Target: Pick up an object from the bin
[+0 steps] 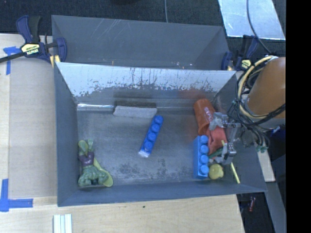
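Note:
My gripper (227,147) is low in the bin's right front corner, against the right wall. Just to its left lies a red piece (216,136), touching or nearly touching it. An orange-red cylinder (202,113) leans behind that piece, toward the back. A blue studded block (201,157) lies lengthwise on the left of the gripper. A small yellow ball (216,172) rests at the block's front end, and a thin yellow stick (234,173) lies beside it along the wall.
A long blue studded bar (151,136) lies diagonally mid-bin. A flat grey block (134,111) sits by the back wall. A green and purple soft toy (90,166) lies in the front left corner. The arm's orange cover and cables hang over the right rim.

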Controlling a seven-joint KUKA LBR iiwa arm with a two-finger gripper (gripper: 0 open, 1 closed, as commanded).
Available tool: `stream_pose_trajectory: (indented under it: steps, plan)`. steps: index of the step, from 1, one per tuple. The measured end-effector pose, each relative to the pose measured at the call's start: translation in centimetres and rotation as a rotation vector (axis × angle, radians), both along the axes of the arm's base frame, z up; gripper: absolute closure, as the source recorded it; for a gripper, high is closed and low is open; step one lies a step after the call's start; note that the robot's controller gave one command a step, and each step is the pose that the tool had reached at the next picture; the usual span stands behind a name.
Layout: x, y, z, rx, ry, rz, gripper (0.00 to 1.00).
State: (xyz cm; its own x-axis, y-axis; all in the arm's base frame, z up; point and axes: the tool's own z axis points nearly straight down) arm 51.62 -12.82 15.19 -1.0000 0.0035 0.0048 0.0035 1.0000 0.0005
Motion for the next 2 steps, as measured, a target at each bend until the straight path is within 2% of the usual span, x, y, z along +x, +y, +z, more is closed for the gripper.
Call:
stream_pose_trajectory:
  steps: [1,2]
  plan:
    - [0.2,0.1,0.5,-0.001,-0.008,0.003,0.00]
    - [0.9,-0.3,-6.1,-0.002,-0.015,0.441,0.00]
